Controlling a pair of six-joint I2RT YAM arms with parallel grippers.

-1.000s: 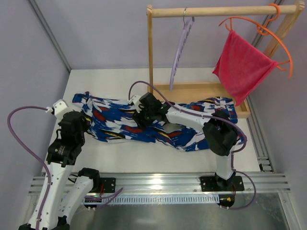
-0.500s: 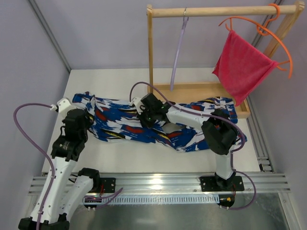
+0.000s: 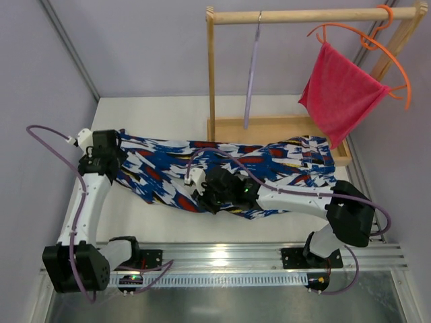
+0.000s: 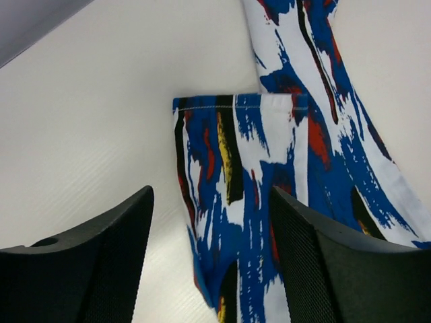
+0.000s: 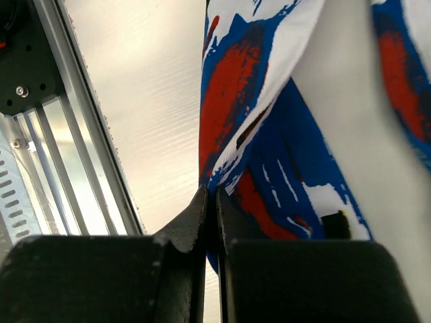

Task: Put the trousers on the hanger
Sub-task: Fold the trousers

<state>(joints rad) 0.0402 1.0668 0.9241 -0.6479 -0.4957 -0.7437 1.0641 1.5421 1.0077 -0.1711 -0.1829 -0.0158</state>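
I see the trousers (image 3: 161, 171) stretched across the desk (image 3: 155, 114), in front of the wooden rack (image 3: 211, 74). My right gripper (image 5: 210, 196) has its fingers clenched on a fold at the cloth's near edge. My left gripper (image 4: 210, 222) hangs over a leg hem, fingers spread, grasping nothing. The hanger (image 3: 250, 74) hangs edge-on from the rack's rail, clear of the trousers.

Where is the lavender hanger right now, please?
In the top view, the lavender hanger hangs from the wooden rail, left of the orange hanger.
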